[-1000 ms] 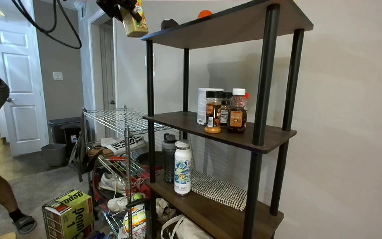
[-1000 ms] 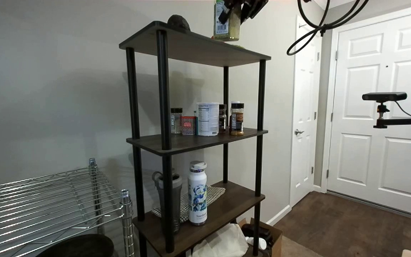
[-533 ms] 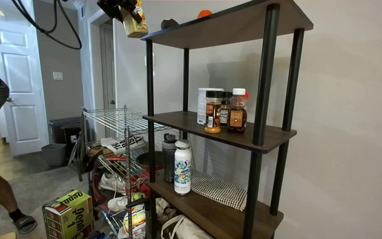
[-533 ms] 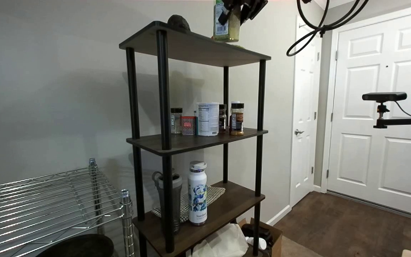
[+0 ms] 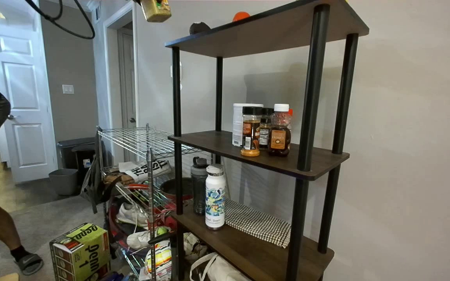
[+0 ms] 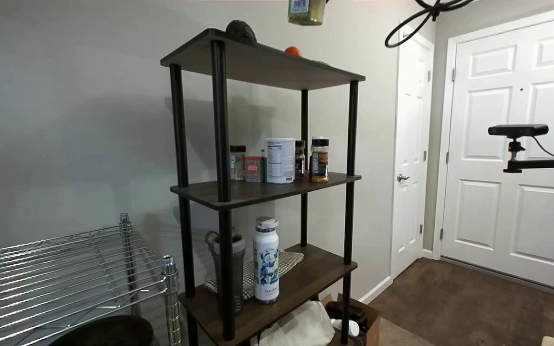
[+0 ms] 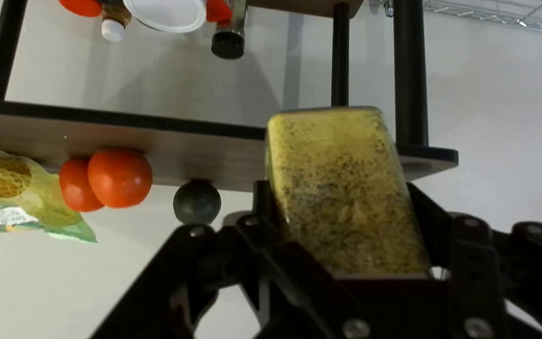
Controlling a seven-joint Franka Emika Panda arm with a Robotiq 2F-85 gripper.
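Jar (image 5: 156,11) with speckled yellow-green contents hangs at the upper edge in an exterior view, higher than half a second ago, its base now showing above the corner of the top shelf (image 5: 268,31). In an exterior view it is likewise higher, uncovering a red-orange tomato (image 6: 293,51) on that shelf, and the black cable (image 6: 434,9) has risen too. The wrist view shows the gripper (image 7: 341,202) clamped on the jar's sides; a dark round fruit (image 7: 197,202) and a netted bag (image 7: 21,188) lie on the shelf.
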